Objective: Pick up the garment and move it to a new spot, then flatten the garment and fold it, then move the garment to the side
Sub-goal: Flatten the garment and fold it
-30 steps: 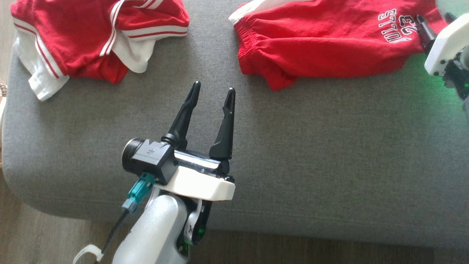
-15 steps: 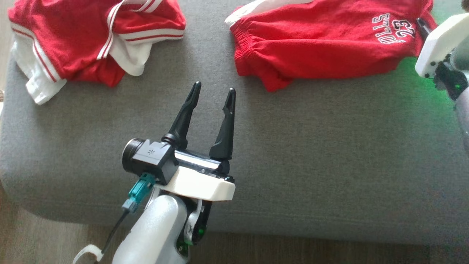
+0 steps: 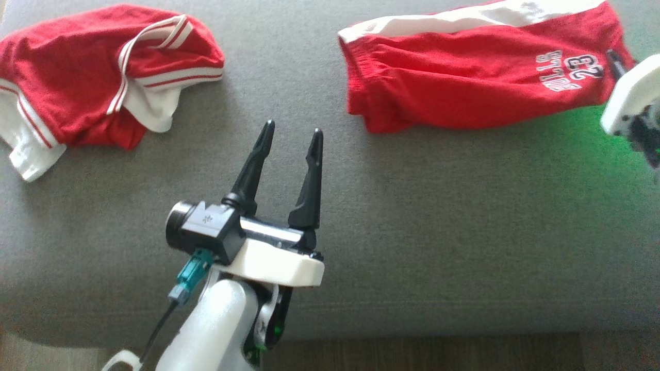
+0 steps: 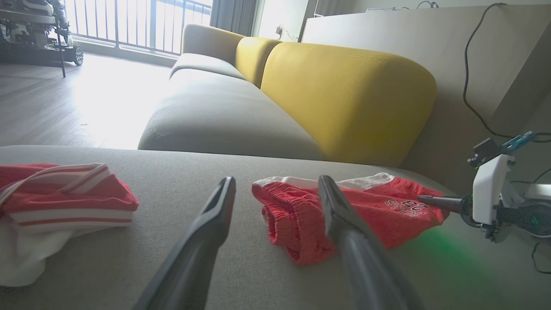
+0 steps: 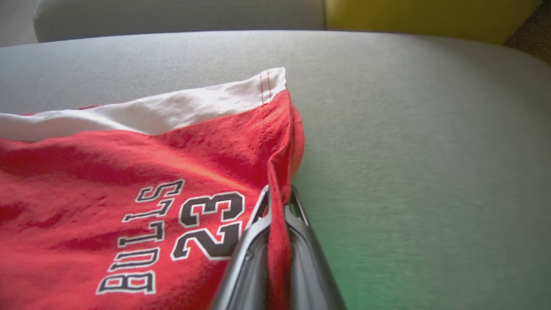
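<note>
Red BULLS 23 jersey shorts (image 3: 464, 93) lay on grey fabric seat (image 3: 438, 232); we noted right hand (image 5: 277, 194) clamped on hem, left hand (image 3: 292, 129) wide.

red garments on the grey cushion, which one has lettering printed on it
The red shorts on the robot's right, printed BULLS 23, edge pinched in the right gripper. The striped garment at left shows no print.

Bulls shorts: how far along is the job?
Done: the right hand is shut on the hem edge of the red Bulls shorts. In hand: the pickup; the shorts lie on the grey cushion. Left: moving, flattening, folding, setting aside. The left hand hovers open.
</note>
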